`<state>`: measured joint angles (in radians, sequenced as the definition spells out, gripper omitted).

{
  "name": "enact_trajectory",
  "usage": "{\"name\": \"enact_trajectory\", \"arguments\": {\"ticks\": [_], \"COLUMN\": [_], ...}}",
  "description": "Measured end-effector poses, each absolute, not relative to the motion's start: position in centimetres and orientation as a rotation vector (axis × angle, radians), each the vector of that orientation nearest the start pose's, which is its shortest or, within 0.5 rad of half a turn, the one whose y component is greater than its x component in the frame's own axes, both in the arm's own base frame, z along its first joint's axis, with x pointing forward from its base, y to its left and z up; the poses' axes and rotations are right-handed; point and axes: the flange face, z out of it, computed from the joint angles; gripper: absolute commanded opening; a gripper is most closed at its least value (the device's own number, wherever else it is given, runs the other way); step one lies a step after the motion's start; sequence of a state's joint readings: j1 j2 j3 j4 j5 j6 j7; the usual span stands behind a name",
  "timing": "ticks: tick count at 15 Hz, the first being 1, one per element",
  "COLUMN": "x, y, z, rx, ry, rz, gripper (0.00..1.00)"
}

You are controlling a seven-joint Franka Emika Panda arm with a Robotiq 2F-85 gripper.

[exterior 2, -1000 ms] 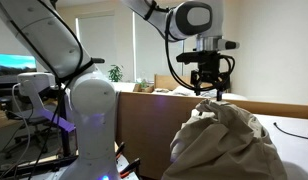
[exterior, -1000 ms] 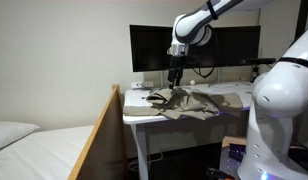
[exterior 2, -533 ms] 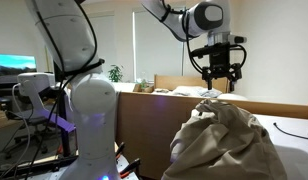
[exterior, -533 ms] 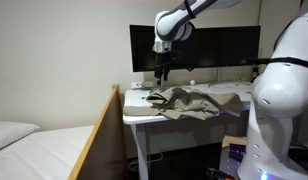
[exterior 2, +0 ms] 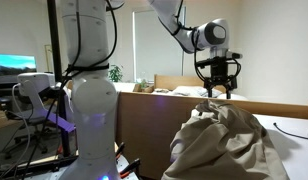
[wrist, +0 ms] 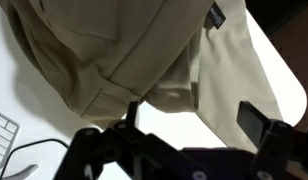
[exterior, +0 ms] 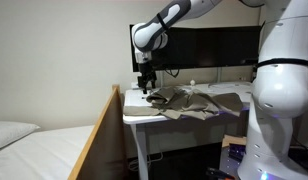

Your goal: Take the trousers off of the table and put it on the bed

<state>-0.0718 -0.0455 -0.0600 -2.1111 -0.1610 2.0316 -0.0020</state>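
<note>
Trousers [exterior: 190, 100] just beneath spread claw [exterior: 146, 89]

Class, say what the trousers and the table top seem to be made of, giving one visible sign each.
Trousers: woven cloth, likely cotton, matt beige; soft folds and stitched seams show. Table top: smooth white, perhaps laminate; flat, even surface.

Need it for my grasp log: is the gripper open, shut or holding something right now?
Gripper: open, over the trousers, holding nothing.

The end effector [exterior 2: 218, 90] is seen, fingers spread, above the crumpled beige trousers [exterior 2: 226, 140] heaped on the surface [exterior 2: 294, 152].
</note>
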Motion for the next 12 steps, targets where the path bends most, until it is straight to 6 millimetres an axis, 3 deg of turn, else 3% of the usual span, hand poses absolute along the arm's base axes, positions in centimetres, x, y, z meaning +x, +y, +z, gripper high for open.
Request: {"name": "enact_trajectory", "arguments": {"ticks": [4,12], "x": [53.0,52.0], "y": [-7.2,-6.3], "z": [41.5,40.5], "rx": [-3.3,-3.282], "ry": [0.427,1.083], "rz": [0.093,0.156], "gripper": [1.0,1.0]}}
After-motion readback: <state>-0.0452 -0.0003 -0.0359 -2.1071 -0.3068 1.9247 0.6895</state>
